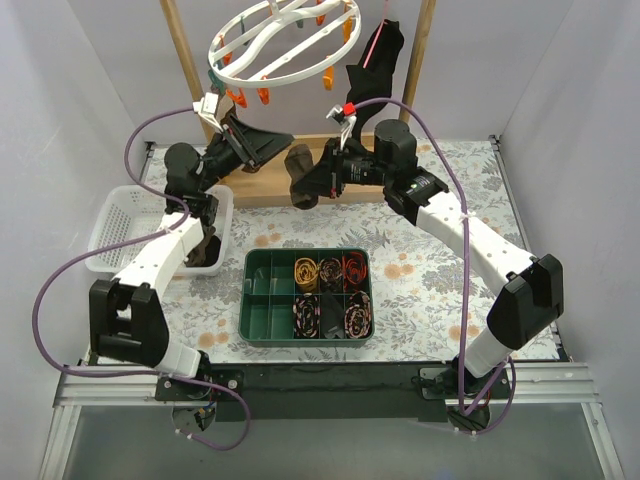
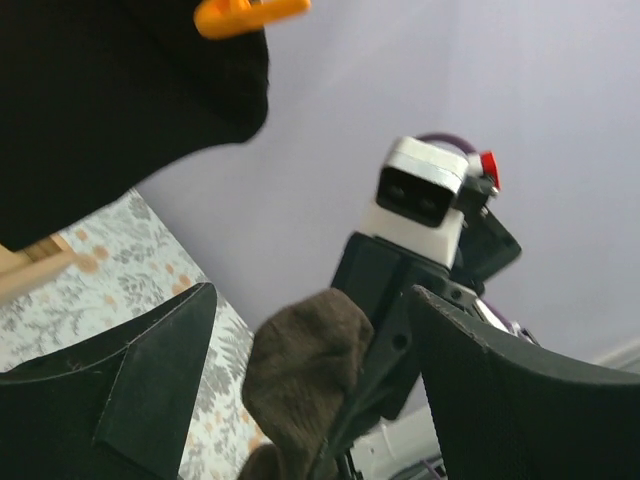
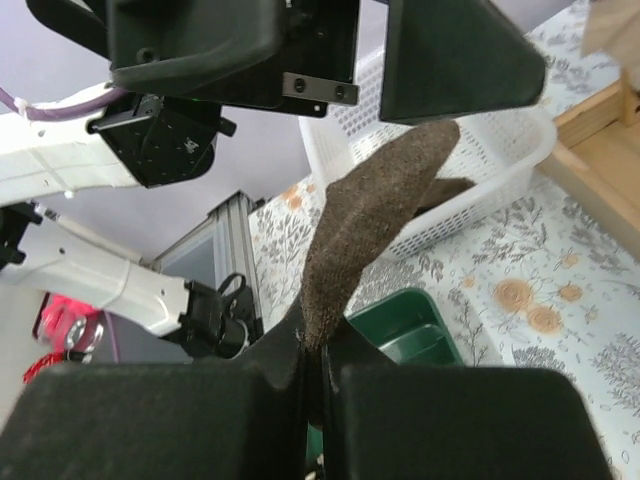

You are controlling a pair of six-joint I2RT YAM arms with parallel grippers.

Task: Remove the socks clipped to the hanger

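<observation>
The white ring hanger [image 1: 285, 40] with orange pegs [image 1: 250, 97] hangs at the back. My right gripper [image 1: 314, 185] is shut on a dark brown sock [image 1: 300, 172] and holds it in the air below the hanger; in the right wrist view the sock [image 3: 370, 230] rises from the closed jaws [image 3: 315, 350]. My left gripper [image 1: 272, 148] is open and empty, facing that sock [image 2: 300, 370] from the left; the sock lies beyond its spread fingers [image 2: 130, 370]. An empty orange peg [image 2: 245, 12] hangs just above them.
A white basket [image 1: 115, 215] at the left holds dark socks [image 1: 205, 252]. A green tray [image 1: 262, 300] with rolled sock bundles sits front centre. A black garment with a pink strip [image 1: 380, 50] hangs at the hanger's right. Wooden posts [image 1: 185, 50] and a base plank [image 1: 262, 187] stand behind.
</observation>
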